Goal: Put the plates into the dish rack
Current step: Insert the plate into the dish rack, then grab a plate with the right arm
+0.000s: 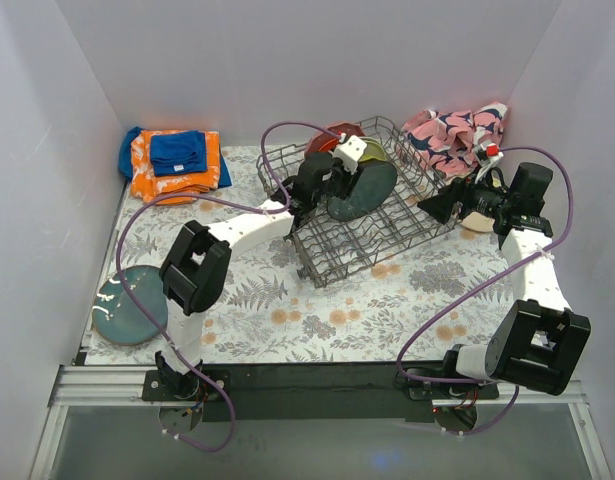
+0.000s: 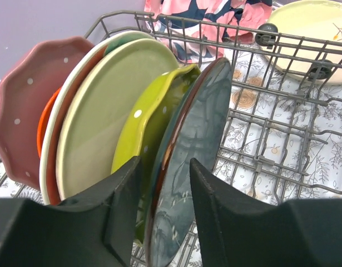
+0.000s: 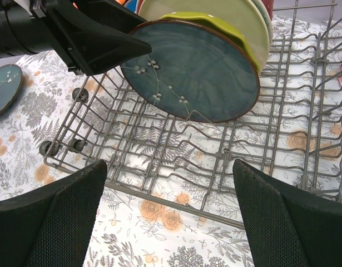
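Left wrist view: the left gripper (image 2: pixel 165 167), jaws partly open, loosely straddles the dark teal round glazed plate (image 2: pixel 198 128), which stands upright in the grey wire dish rack (image 2: pixel 282 139). Open wider, then lift straight clear of the rack. The right gripper (image 3: pixel 169 167) hovers over the rack, wide open and empty.

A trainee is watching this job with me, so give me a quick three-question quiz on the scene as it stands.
1. True or false: the right pincer holds a plate.
2. Which stands inside the left pincer? A pink plate, B teal plate, C cream plate.
3. Fill in: in the top view, the loose teal plate on the table lies to the rack's ____.
Key: 1 false, it is open and empty; 2 B; 3 left.
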Action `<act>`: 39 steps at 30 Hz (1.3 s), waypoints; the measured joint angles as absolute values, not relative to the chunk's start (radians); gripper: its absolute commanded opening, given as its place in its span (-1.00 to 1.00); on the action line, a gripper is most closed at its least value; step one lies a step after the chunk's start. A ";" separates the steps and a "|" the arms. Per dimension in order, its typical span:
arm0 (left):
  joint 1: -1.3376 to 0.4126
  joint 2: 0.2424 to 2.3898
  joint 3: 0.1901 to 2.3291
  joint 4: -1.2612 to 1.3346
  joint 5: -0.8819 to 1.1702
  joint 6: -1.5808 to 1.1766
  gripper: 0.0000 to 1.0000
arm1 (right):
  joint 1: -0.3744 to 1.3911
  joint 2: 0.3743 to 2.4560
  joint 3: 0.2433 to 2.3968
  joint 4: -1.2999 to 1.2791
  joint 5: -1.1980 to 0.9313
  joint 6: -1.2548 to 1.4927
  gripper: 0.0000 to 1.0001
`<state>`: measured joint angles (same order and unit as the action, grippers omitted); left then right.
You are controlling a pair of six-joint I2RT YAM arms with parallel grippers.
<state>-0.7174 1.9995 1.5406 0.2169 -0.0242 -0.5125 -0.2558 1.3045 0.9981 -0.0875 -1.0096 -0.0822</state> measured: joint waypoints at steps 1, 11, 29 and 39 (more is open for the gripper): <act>-0.720 1.999 1.542 0.220 -0.026 -0.514 -0.18 | -0.256 1.304 0.998 -0.088 -1.010 -0.082 0.97; -0.723 1.961 1.546 0.221 -0.030 -0.544 0.09 | -0.256 1.304 0.998 -0.088 -1.016 -0.082 0.97; -0.722 1.604 1.344 0.201 -0.076 -0.725 0.58 | -0.256 1.304 0.998 -0.088 -1.029 -0.084 0.97; -0.681 1.102 1.044 -0.126 -0.236 -0.955 0.58 | -0.130 1.303 0.999 -0.133 -1.072 -0.137 0.97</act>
<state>-0.6811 1.1023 1.0439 -0.1257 -0.2359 -0.9554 -0.1299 1.3033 0.9993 -0.1326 -1.0721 -0.1368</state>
